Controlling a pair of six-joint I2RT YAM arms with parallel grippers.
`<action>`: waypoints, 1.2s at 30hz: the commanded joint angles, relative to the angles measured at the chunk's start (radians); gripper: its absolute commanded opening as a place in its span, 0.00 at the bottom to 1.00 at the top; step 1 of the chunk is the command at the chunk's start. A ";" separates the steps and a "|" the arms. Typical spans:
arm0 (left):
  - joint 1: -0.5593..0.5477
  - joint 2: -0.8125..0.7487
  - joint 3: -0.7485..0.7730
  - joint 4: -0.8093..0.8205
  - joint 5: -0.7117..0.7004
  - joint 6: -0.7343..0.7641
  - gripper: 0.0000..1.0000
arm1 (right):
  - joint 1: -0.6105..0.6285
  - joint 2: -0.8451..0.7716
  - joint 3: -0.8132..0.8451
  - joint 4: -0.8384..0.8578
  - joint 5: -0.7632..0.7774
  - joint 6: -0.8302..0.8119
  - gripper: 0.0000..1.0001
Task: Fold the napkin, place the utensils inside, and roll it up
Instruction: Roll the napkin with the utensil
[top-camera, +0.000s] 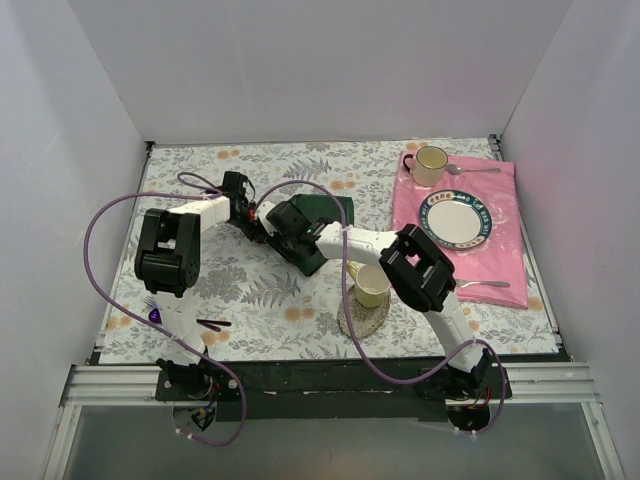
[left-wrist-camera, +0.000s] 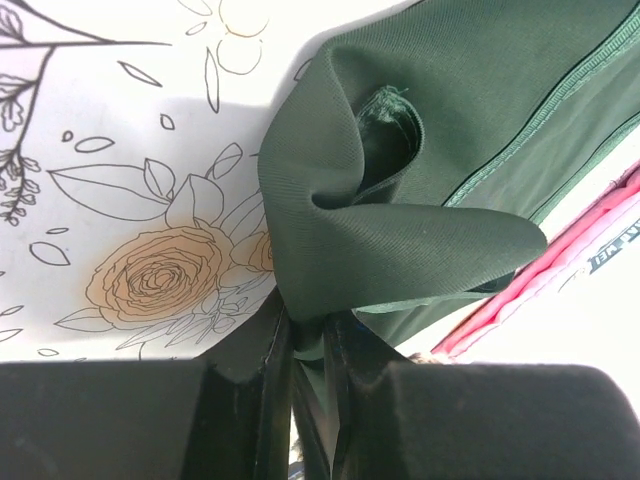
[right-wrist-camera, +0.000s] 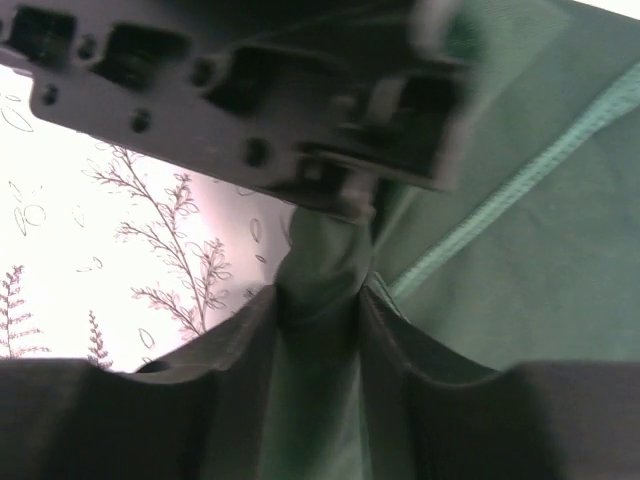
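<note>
Clamping bunched folds of the limp, soft napkin (left-wrist-camera: 450, 120), left gripper (left-wrist-camera: 308, 330) and right gripper (right-wrist-camera: 318, 305) close on cloth; hemmed corners suit regrasping.

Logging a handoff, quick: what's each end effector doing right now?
Left end effector: closed on the napkin.
Right end effector: still closing on the napkin.

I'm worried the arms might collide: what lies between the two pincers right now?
Just a bunched fold of the napkin, stretched from the left pincer to the right pincer; the right wrist view shows it.
</note>
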 joint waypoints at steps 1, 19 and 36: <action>0.008 -0.005 -0.037 -0.040 0.021 -0.009 0.00 | 0.001 0.032 -0.024 0.063 0.055 -0.015 0.40; 0.031 -0.214 -0.131 0.089 -0.083 0.101 0.54 | -0.231 0.136 -0.030 0.124 -0.806 0.292 0.01; -0.045 -0.081 -0.134 0.144 -0.123 -0.061 0.50 | -0.387 0.245 -0.211 0.797 -1.233 1.031 0.01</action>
